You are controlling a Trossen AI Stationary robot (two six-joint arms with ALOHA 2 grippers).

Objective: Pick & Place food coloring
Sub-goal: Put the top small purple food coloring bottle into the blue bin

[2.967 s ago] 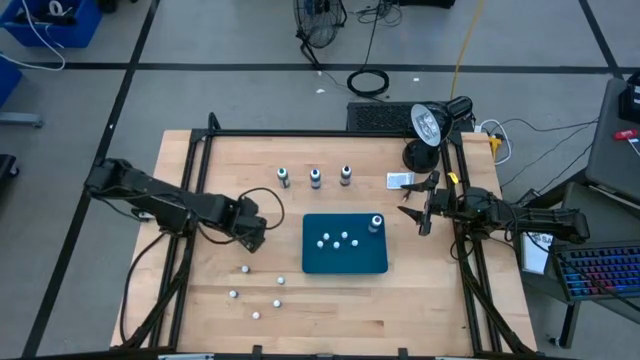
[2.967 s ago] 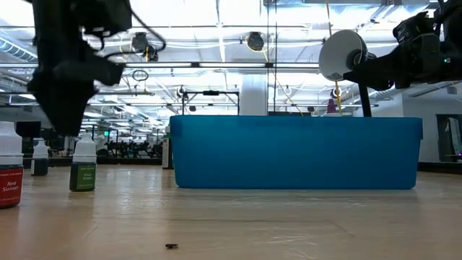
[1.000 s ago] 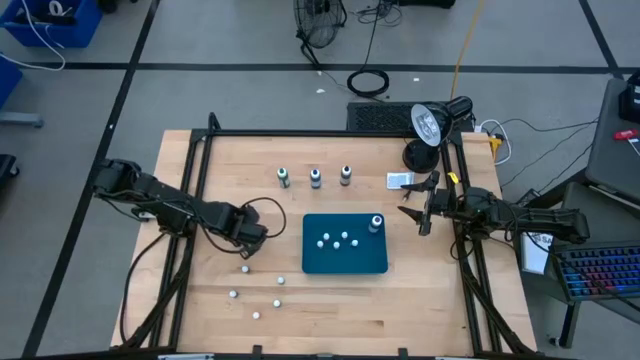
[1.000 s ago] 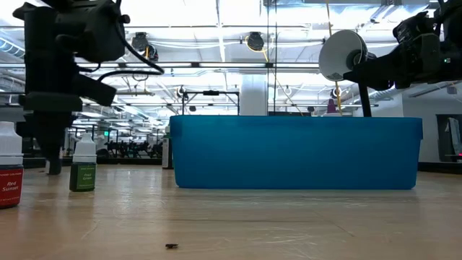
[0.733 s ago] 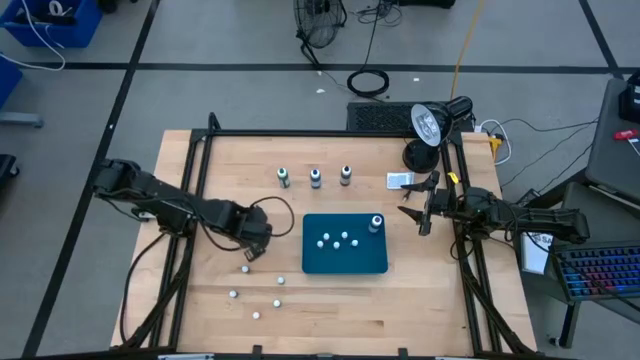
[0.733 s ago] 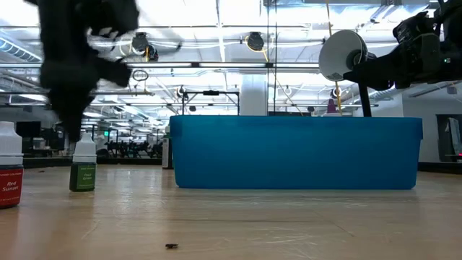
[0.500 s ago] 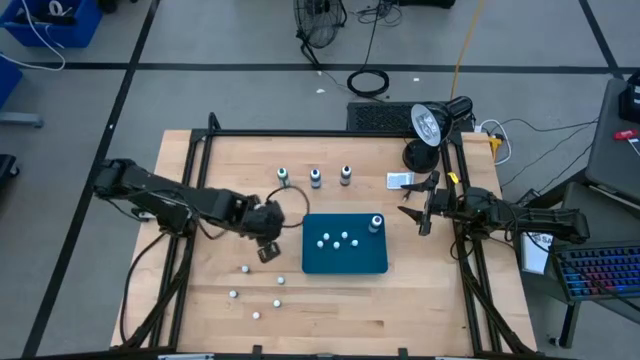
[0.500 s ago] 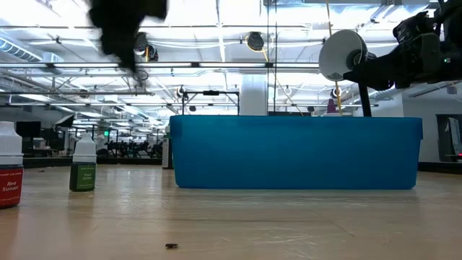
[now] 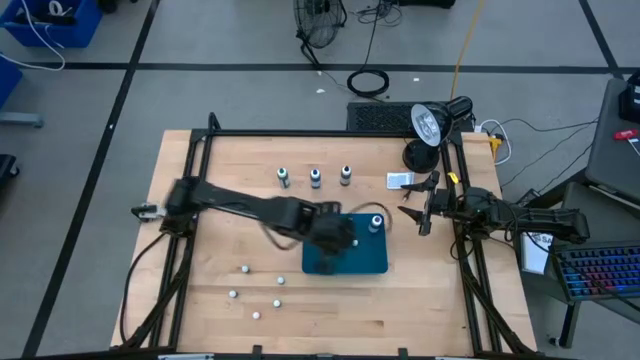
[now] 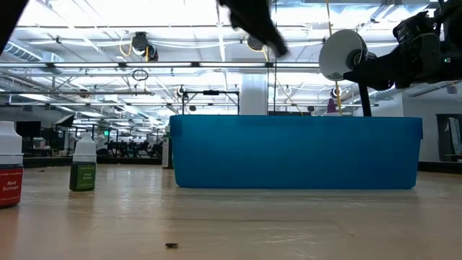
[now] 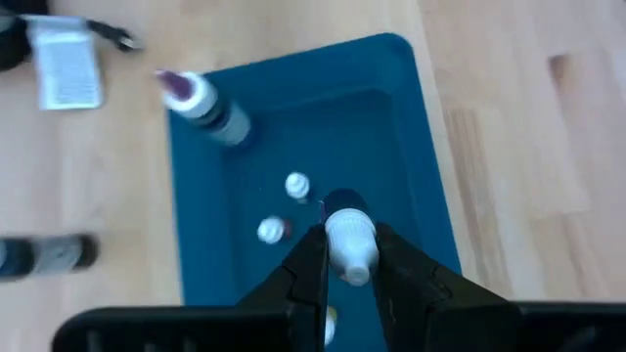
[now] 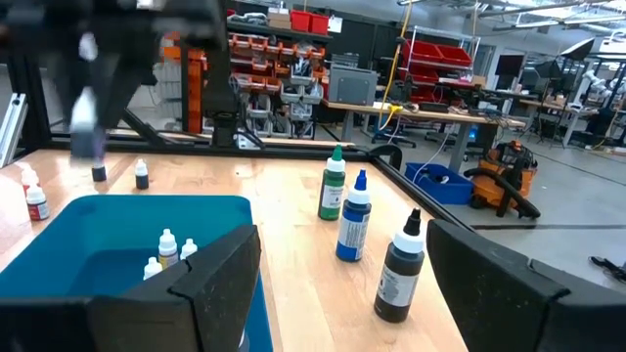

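My left gripper hangs over the blue tray, shut on a small white-capped food coloring bottle. Several small bottles stand in the tray, beside a taller purple-tipped bottle. More small bottles stand on the table near the left front. In the low view a green one and a red one show. My right gripper waits open at the table's right side and shows wide open in its wrist view. My left gripper pinches the small bottle by its two sides between its two fingers. The fingers come from above, pointing down. The bottle is lifted clear, above the tray's floor.
Three taller bottles, green, blue and dark, stand in a row at the far side. A lamp and a white card are at the far right. A black frame runs along the table's edges.
My left gripper has risen from among the small bottles at the table's near left. It has swung fast toward the table's right and now hangs over the blue tray with a small bottle between its fingers.
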